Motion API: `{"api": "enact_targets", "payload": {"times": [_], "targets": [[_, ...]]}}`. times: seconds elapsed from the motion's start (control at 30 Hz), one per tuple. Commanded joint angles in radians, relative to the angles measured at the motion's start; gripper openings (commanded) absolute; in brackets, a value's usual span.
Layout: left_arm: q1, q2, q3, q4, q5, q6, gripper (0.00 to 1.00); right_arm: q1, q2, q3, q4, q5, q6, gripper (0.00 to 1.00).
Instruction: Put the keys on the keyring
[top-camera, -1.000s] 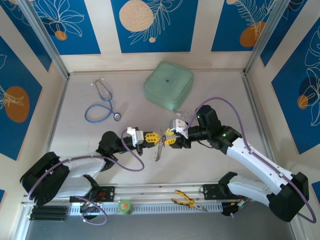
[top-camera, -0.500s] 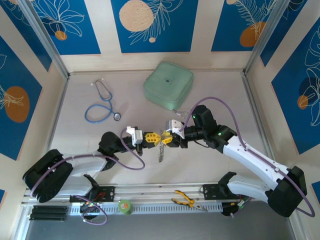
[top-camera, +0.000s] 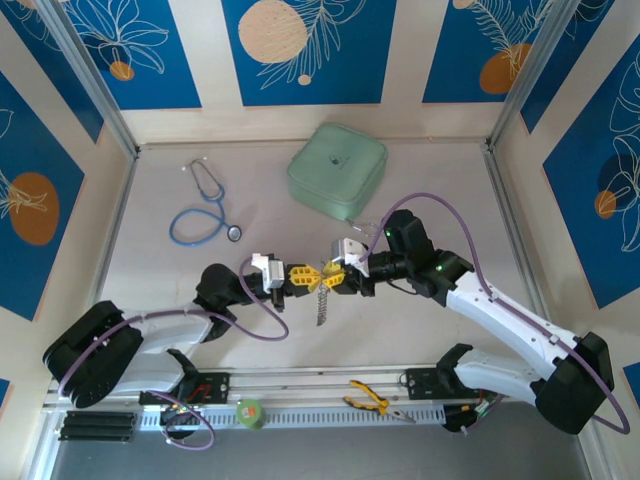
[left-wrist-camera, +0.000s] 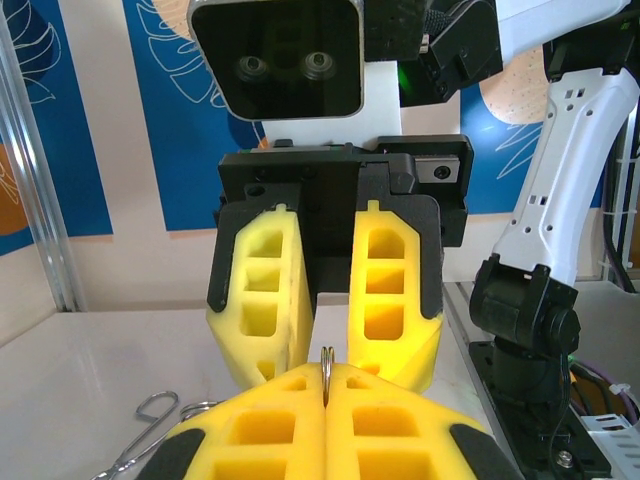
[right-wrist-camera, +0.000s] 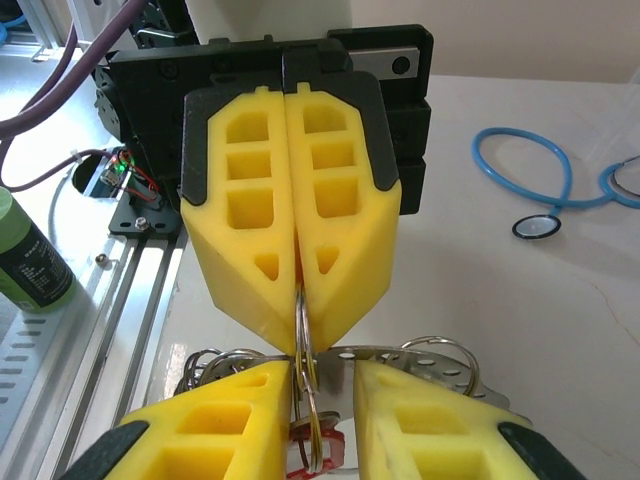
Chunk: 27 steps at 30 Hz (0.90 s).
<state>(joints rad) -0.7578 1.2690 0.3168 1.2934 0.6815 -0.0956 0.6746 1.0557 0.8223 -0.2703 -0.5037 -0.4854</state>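
Note:
My left gripper (top-camera: 303, 277) is shut on the edge of the keyring (left-wrist-camera: 326, 362), a thin silvery ring standing upright between its yellow fingertips. My right gripper (top-camera: 333, 279) faces it tip to tip above the table's middle. In the right wrist view the right gripper (right-wrist-camera: 322, 368) is open, with the keyring (right-wrist-camera: 305, 330) running down through the gap and lying against its left finger (right-wrist-camera: 215, 415). A key with a red tag (right-wrist-camera: 322, 458) hangs just below. A string of small metal pieces (top-camera: 320, 303) dangles under both grippers. A perforated metal strip (right-wrist-camera: 420, 358) with more rings sits behind.
A blue stethoscope (top-camera: 205, 205) lies at the back left and a pale green case (top-camera: 337, 170) at the back middle. Yellow-handled pliers (top-camera: 375, 402) and a green bottle (top-camera: 250, 412) rest on the front rail. A silver tool with looped handles lies on the table.
The right gripper's jaws have narrowed around the ring and it has moved slightly left, closer to the left gripper. The left gripper has stayed shut on the ring.

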Motion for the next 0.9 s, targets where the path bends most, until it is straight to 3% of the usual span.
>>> {"api": "enact_targets", "payload": {"times": [0.0, 0.13, 0.23, 0.33, 0.4, 0.47, 0.6, 0.67, 0.87], "targets": [[-0.005, -0.022, 0.014, 0.029, 0.033, 0.018, 0.0, 0.0, -0.026, 0.014, 0.001, -0.031, 0.004, 0.22], [-0.006, -0.019, 0.016, 0.026, 0.038, 0.021, 0.0, 0.0, -0.025, 0.018, 0.008, -0.045, 0.008, 0.18], [-0.006, -0.021, 0.016, 0.023, 0.038, 0.02, 0.0, 0.0, -0.016, 0.028, 0.002, -0.055, -0.001, 0.0], [-0.006, -0.028, 0.021, -0.003, 0.025, 0.026, 0.0, 0.001, -0.009, 0.045, -0.017, -0.056, -0.012, 0.0], [-0.005, -0.051, 0.022, -0.066, -0.01, 0.048, 0.26, 0.002, -0.002, 0.064, -0.06, -0.036, -0.033, 0.0], [-0.005, -0.099, 0.022, -0.175, -0.07, 0.093, 0.39, 0.01, 0.008, 0.092, -0.132, 0.016, -0.068, 0.0], [-0.007, -0.222, 0.095, -0.629, -0.126, 0.267, 0.39, 0.042, 0.042, 0.166, -0.292, 0.149, -0.163, 0.0], [-0.007, -0.254, 0.129, -0.778, -0.134, 0.333, 0.37, 0.066, 0.065, 0.206, -0.37, 0.216, -0.217, 0.0], [-0.007, -0.29, 0.169, -0.892, -0.125, 0.4, 0.33, 0.112, 0.116, 0.311, -0.476, 0.337, -0.3, 0.0]]}}
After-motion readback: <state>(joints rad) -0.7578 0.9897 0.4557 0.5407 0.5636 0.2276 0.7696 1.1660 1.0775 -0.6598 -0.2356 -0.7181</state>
